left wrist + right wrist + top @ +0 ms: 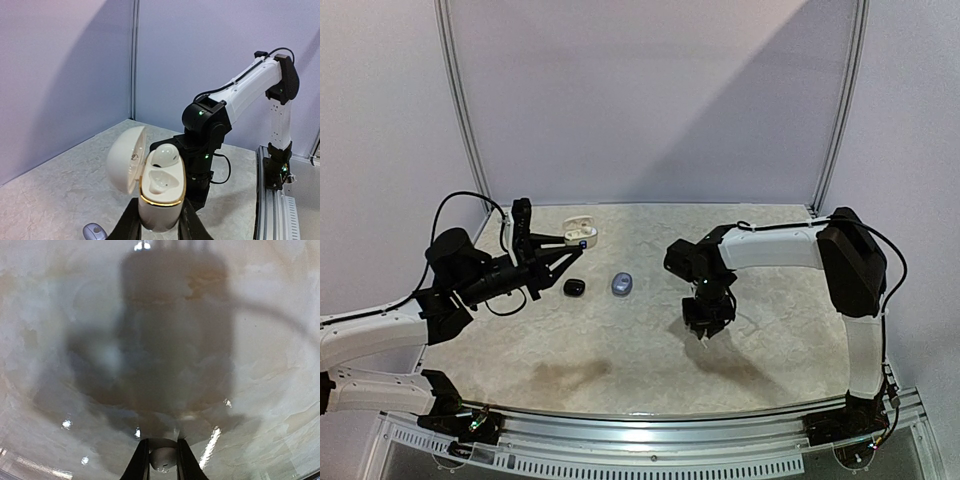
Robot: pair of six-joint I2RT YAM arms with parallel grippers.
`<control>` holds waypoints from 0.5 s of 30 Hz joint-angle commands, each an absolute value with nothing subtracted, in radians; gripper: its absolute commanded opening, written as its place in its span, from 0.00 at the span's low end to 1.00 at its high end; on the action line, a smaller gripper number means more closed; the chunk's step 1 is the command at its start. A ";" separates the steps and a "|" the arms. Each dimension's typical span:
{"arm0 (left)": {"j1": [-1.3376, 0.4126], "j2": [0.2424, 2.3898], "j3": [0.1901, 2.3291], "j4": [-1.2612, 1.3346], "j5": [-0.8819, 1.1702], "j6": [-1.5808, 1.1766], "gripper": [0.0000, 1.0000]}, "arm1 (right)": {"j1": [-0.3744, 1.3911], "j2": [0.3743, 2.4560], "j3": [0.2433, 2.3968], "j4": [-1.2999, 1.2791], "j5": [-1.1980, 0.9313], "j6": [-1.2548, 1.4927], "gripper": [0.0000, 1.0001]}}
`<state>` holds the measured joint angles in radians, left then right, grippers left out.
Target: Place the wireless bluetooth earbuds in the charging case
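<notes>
My left gripper [159,220] is shut on the body of a white charging case [159,195] with a gold rim, held upright above the table at the back left [580,234]. Its lid stands open at the back. One white earbud [165,155] sits in the far slot; the near slot is empty. My right gripper [163,456] points straight down close over the table right of centre [708,328]. Its two fingers press on either side of a second white earbud [163,459].
A small black case [574,287] and a grey-blue case [622,283] lie on the marbled table between the arms. The grey-blue case [94,232] also shows below the held case. The right arm [205,120] stands just behind the open case in the left wrist view.
</notes>
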<state>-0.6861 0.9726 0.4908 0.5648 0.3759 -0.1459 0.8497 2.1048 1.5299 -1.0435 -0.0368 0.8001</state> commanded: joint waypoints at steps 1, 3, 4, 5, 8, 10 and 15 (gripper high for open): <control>-0.681 0.956 0.472 0.591 0.365 -0.141 0.00 | 0.850 2.057 1.576 -1.058 -0.029 0.786 0.00; -0.681 0.959 0.468 0.620 0.352 -0.136 0.00 | 0.850 2.016 1.634 -1.037 -0.019 0.760 0.00; -0.682 0.962 0.464 0.638 0.343 -0.128 0.00 | 0.852 1.978 1.664 -1.014 -0.015 0.751 0.00; -0.683 0.965 0.463 0.654 0.335 -0.116 0.00 | 0.854 1.954 1.690 -0.983 -0.011 0.739 0.00; -0.684 0.976 0.458 0.706 0.300 -0.058 0.00 | 0.874 1.846 1.751 -0.848 0.038 0.712 0.00; -0.686 0.983 0.457 0.738 0.255 -0.026 0.00 | 0.916 1.786 1.767 -0.715 0.094 0.692 0.00; -0.687 1.003 0.462 0.792 0.189 0.037 0.00 | 1.043 1.665 1.714 -0.243 0.257 0.546 0.00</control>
<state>-0.6865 0.9833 0.4675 0.7059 0.2600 -0.0422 0.9428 1.7363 1.7363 -0.6514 0.1081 0.6830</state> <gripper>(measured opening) 0.219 0.156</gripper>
